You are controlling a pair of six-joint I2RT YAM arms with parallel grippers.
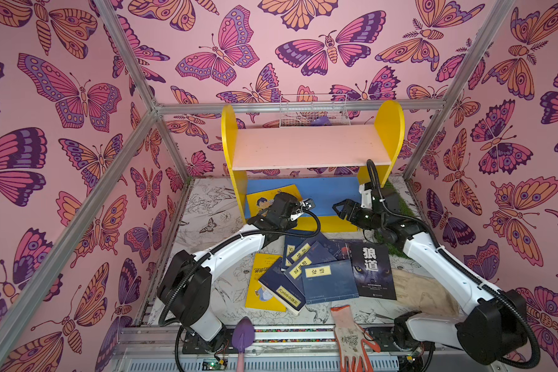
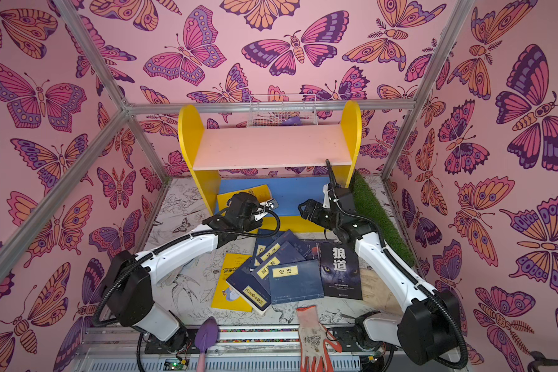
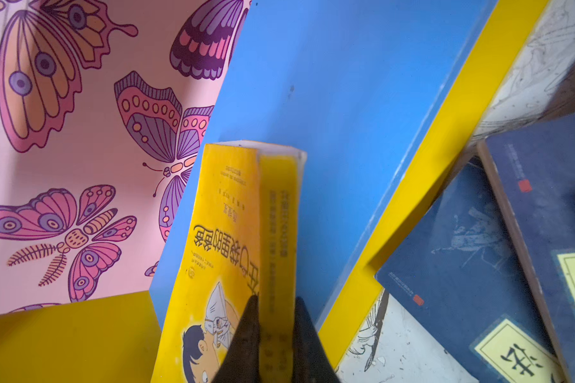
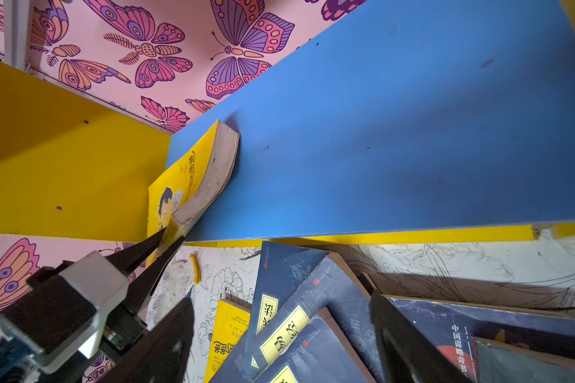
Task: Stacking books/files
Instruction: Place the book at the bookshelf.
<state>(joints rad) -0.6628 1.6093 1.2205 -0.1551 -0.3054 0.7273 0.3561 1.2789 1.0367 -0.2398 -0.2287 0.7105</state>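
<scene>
left wrist view: the left gripper is clenched on the spine of a thin yellow paperback with a cartoon boy on its cover. that book lies cover up, at a low slant, at the left end of the blue lower board of the yellow-sided shelf, its spine held toward the front; whether it touches the yellow side panel i cannot tell. this looks like the shelving of a first book. the next move likely calls for lowering its spine edge to lay it flat on the board before letting go.

further right, the right gripper hangs spread and empty over the loose books in front of the shelf: a second yellow cartoon paperback, navy paperbacks with yellow title labels, a black wolf-face paperback. overlaps hide the lower books, so their count is unclear. in both top views the left wrist covers its own fingertips.
</scene>
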